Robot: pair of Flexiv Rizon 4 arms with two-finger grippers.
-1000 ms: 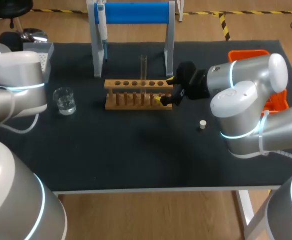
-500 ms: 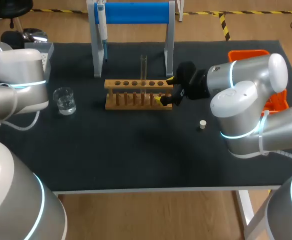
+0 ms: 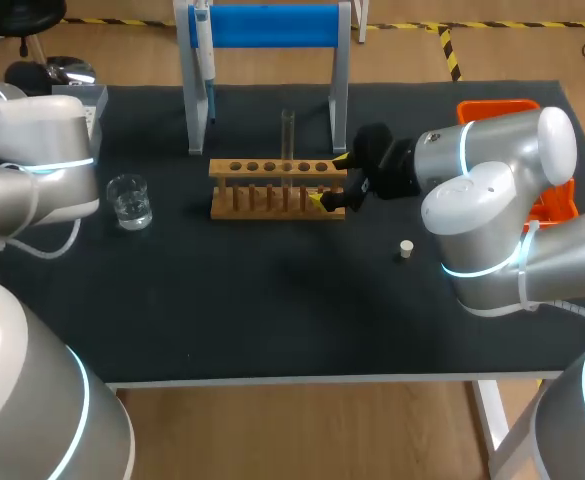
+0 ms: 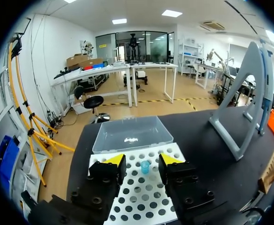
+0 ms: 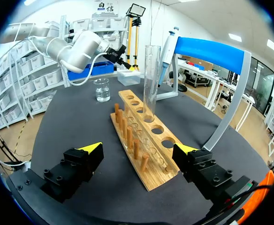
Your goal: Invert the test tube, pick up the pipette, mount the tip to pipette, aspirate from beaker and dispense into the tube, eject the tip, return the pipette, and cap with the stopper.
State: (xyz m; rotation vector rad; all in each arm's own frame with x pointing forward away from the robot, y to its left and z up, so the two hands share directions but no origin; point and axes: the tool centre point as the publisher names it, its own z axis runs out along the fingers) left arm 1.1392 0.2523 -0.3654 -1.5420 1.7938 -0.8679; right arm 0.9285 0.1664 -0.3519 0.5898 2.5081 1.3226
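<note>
A clear test tube (image 3: 287, 140) stands upright in the wooden rack (image 3: 272, 187). My right gripper (image 3: 330, 180) is open at the rack's right end, its fingers spread to either side of that end (image 5: 139, 149) without touching it. The tube (image 5: 151, 77) is ahead of it. The pipette (image 3: 204, 50) hangs on the blue-topped stand (image 3: 267, 25). My left gripper (image 4: 141, 160) is open above the white tip rack (image 4: 141, 187), with one small blue tip (image 4: 145, 166) seen below, between its fingers. A water beaker (image 3: 129, 200) sits left of the rack. The white stopper (image 3: 405, 249) lies on the mat.
A clear lidded box (image 4: 132, 133) sits beyond the tip rack at the table's far left corner. An orange bin (image 3: 497, 108) is at the right edge, partly behind my right arm. The stand's grey leg (image 4: 247, 93) rises beside the left gripper.
My left arm's wrist has shifted slightly to the right over the tip rack. The right arm, tube and rack have stayed where they were.
</note>
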